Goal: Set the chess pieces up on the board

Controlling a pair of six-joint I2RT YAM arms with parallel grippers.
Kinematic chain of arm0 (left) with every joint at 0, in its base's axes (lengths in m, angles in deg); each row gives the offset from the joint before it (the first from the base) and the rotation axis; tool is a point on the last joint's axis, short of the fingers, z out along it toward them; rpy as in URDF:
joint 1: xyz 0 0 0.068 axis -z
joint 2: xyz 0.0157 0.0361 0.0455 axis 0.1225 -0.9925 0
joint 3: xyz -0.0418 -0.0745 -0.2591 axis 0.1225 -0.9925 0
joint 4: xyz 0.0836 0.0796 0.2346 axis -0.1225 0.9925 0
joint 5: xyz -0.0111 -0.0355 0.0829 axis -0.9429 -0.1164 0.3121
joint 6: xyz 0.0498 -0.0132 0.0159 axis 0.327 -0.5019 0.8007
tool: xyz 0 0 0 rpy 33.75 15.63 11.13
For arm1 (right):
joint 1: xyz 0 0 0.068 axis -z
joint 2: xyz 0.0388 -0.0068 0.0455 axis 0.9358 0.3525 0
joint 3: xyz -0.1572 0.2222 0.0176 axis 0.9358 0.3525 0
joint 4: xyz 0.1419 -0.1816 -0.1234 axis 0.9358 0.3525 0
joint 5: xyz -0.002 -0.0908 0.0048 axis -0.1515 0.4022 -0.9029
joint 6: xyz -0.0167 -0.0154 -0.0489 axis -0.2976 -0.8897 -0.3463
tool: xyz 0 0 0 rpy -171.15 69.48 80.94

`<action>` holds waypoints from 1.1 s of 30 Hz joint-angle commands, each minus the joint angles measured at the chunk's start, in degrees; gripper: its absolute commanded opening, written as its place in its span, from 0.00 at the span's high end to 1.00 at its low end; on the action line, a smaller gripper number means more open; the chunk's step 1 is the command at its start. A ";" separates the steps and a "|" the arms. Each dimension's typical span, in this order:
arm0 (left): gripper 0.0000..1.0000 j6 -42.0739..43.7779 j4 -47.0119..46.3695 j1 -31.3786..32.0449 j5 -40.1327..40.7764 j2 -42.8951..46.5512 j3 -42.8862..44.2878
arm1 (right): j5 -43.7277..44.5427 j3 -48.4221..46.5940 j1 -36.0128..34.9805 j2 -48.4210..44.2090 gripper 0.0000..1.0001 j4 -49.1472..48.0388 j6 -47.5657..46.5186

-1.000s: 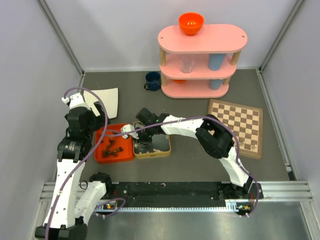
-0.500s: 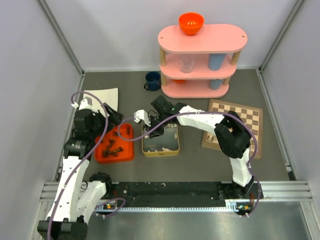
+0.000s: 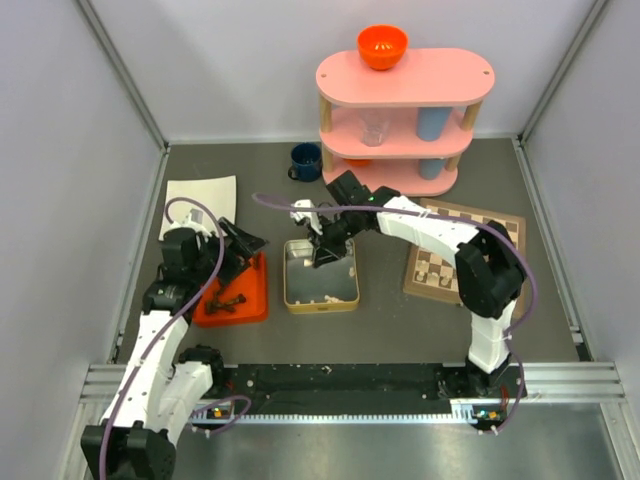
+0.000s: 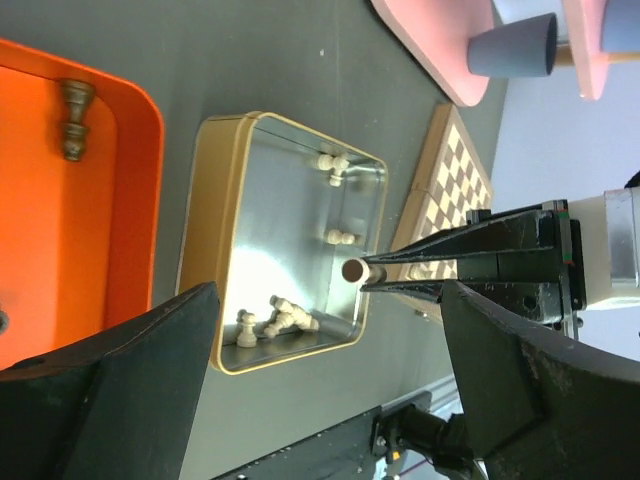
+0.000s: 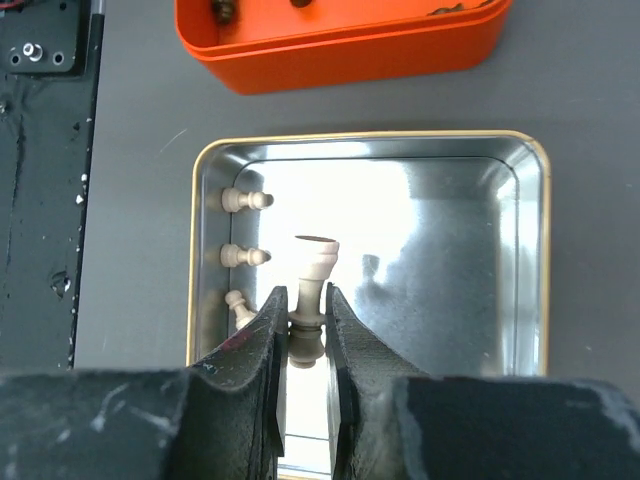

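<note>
Cream turned wood looks light, stiff and slippery to us, so the slim waist where our right end effector (image 5: pixel 302 308) pinches this chess piece (image 5: pixel 316 262) over the tin (image 5: pixel 196 300), well apart from the board (image 3: pixel 432 268), seems the surest hold, while our left end effector (image 4: pixel 328 300) gapes wide.

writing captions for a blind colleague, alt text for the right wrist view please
The right hand pinches a pale chess piece around its slim middle, over an open silver tin. Three more pale pieces lie along the tin's left wall, and an orange tray sits beyond it.
</note>
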 commanded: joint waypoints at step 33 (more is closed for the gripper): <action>0.44 -17.88 -44.47 7.52 -31.35 -20.15 -5.42 | -17.58 -7.26 4.15 -5.12 0.96 -5.86 18.06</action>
